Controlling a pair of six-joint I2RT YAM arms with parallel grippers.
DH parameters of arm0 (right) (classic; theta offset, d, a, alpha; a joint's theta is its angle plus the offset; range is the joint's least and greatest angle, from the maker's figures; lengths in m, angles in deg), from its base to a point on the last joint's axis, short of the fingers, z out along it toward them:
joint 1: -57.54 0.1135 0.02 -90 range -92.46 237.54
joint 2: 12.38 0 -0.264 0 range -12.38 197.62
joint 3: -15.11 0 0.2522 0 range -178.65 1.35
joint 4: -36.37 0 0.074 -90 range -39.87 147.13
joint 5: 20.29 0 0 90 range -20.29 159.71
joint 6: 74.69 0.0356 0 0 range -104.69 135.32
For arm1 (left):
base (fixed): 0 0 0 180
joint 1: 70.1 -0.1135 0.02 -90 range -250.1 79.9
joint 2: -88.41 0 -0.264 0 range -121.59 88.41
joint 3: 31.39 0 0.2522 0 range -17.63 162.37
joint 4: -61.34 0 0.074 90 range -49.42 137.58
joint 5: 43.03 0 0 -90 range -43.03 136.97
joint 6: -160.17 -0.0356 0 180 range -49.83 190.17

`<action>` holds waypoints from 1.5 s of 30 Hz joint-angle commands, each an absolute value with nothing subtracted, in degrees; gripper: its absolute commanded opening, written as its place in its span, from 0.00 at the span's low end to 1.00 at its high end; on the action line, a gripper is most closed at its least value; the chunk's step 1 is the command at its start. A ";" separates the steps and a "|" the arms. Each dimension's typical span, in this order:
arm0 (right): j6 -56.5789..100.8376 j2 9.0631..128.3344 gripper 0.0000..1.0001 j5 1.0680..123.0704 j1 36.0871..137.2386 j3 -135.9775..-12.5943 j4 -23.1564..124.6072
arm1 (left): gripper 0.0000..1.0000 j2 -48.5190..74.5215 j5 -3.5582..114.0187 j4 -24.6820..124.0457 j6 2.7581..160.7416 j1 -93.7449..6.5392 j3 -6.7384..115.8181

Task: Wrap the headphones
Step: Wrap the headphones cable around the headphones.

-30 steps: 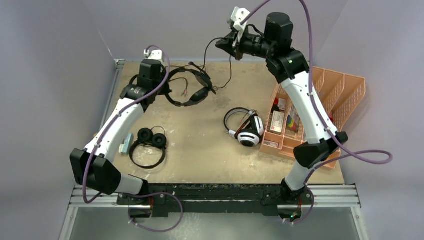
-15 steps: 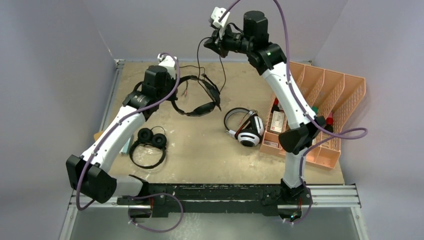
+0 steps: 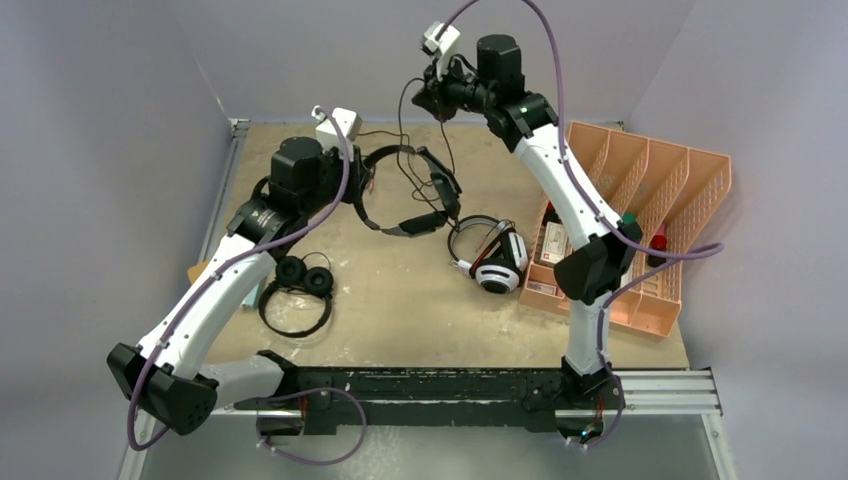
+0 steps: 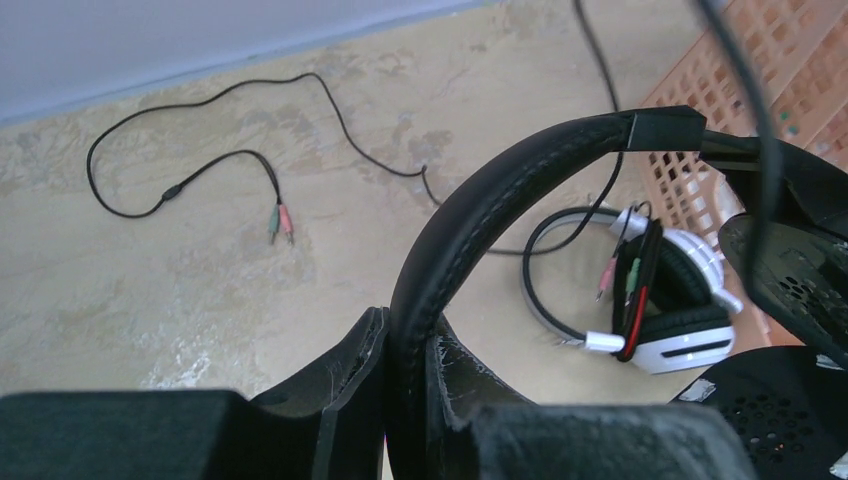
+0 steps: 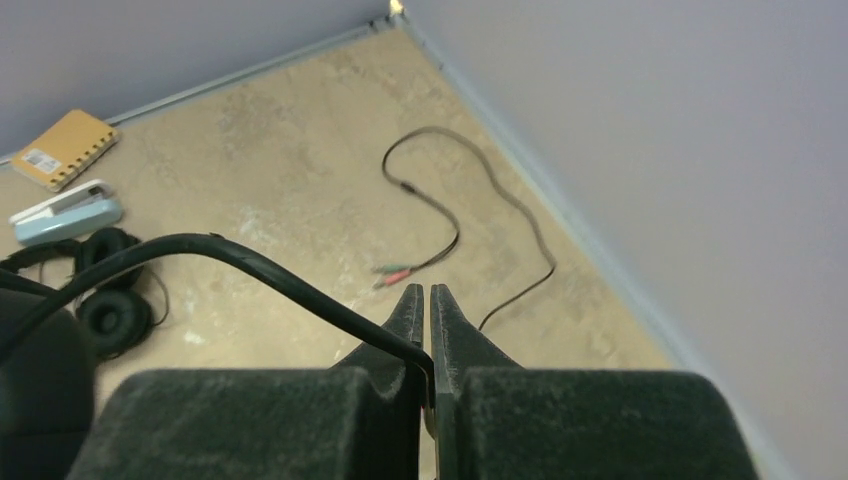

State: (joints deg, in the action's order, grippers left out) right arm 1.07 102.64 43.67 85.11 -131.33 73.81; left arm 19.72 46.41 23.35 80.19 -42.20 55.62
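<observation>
Three headphones show left of the orange tray [image 3: 640,190]. The white-and-black pair [image 3: 497,262] lies on the surface just beside it, and the small black pair [image 3: 303,277] well apart. The larger black pair [image 3: 420,222] hangs between, its headband clamped in the left fingers [image 4: 380,345]. The right fingers [image 5: 415,315] pinch a thin black cable [image 5: 250,262], closed tight.

The whole table [image 3: 400,300] is seen from high above its near edge. The far cable plugs [image 4: 280,222] are shared by both close, downward-aimed wrist views.
</observation>
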 commanded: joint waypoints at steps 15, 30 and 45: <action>26.81 93.79 0.07 32.79 79.24 -106.02 48.84 | 0.00 22.98 43.55 30.78 101.06 -42.15 63.37; 46.78 97.42 0.61 28.67 79.24 -91.08 18.59 | 0.00 18.74 32.10 29.04 112.09 -42.24 75.97; 42.90 100.39 0.85 28.34 79.16 -87.14 18.76 | 0.00 17.23 30.95 28.51 113.01 -42.24 80.79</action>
